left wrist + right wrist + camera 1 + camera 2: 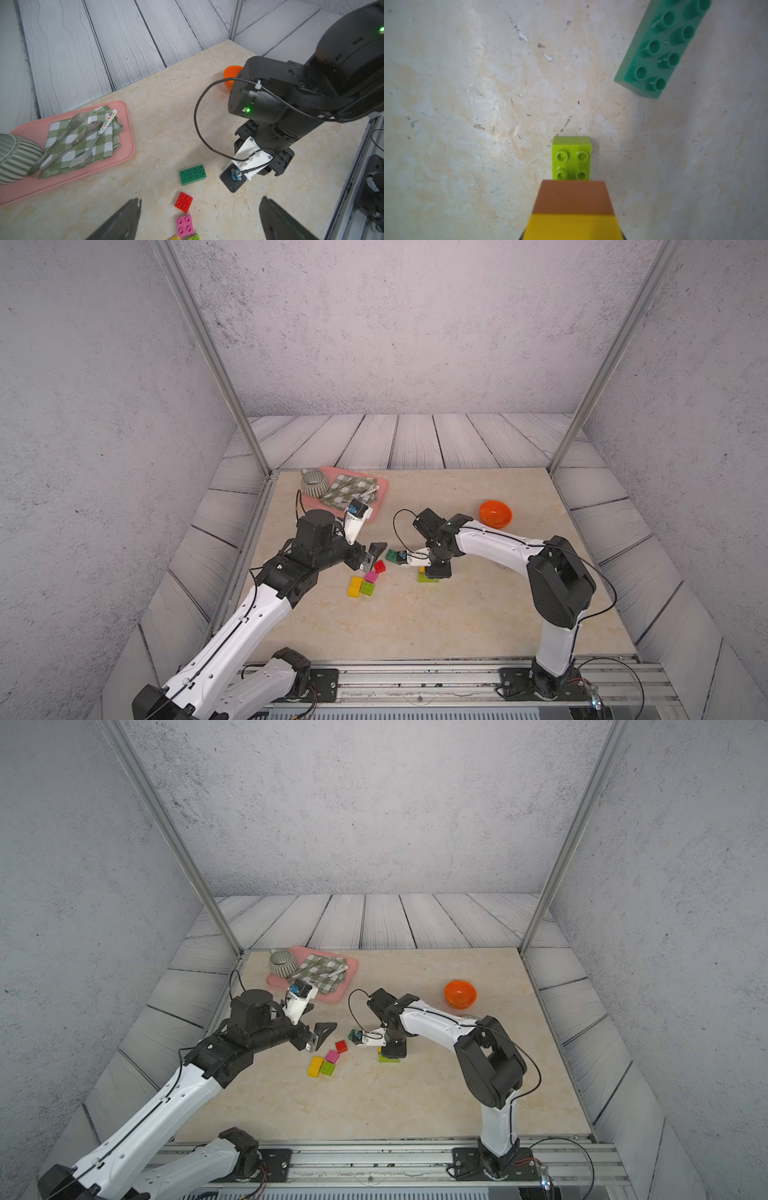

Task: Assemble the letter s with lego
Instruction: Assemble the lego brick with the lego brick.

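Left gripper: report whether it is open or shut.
Open. In the left wrist view the left gripper has its dark fingers wide apart, holding nothing.

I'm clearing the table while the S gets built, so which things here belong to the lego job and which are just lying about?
For the job: dark green brick, red brick, pink brick, yellow brick, loose lime brick, brown-and-yellow stack on its lime base.

Just lying about: orange bowl, pink tray, striped cup, checked cloth, tongs, spoon.
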Motion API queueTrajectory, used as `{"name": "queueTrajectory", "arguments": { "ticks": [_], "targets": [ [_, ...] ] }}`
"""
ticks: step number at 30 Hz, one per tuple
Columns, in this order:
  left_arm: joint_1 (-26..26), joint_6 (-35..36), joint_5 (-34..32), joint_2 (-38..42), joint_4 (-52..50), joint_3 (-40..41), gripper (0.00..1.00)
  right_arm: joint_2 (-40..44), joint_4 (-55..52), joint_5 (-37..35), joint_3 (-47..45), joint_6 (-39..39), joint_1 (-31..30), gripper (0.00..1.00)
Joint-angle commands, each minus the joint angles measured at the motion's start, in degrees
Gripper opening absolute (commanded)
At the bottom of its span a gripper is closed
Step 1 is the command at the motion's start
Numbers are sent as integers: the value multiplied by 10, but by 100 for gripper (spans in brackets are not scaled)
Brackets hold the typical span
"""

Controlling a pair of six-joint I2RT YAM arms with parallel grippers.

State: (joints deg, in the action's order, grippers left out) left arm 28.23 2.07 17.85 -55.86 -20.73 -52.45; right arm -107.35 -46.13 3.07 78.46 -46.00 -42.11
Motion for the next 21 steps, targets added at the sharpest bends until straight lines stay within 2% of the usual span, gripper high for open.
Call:
{"name": "queueTrajectory", "arguments": {
  "ticks": [1, 21],
  "targets": [
    [-6, -4, 8, 5, 5, 4, 95, -17, -27, -17, 1, -4, 8, 34],
    [-9, -4, 8, 4, 6, 4, 95, 11, -20, 6, 25, 2, 9, 53]
  ]
}}
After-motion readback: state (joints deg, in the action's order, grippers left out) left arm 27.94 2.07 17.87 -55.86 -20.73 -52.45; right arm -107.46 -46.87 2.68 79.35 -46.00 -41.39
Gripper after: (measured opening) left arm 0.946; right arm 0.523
